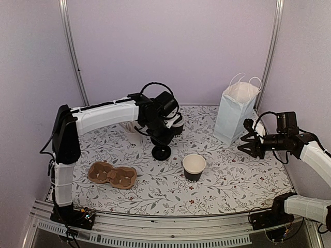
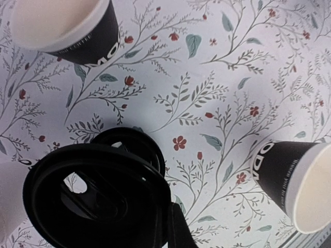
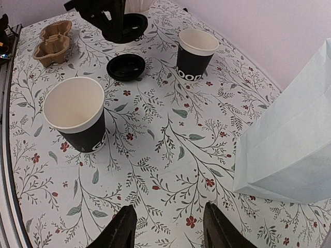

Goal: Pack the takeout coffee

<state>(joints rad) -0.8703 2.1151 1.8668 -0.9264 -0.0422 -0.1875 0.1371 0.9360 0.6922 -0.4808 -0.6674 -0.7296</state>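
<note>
Floral table (image 3: 155,155), black cup (image 3: 77,116), twin cup (image 3: 195,54), cream insides

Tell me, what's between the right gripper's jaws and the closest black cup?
Nothing, just bare flowery tablecloth. The right wrist view shows only cloth from the right gripper to the cup.

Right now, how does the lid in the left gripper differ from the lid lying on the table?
The held lid hangs above the table; the loose lid lies flat on it. The held lid is pinched at its edge by the left gripper; the loose lid is touched by nothing. Both are black and round.
</note>
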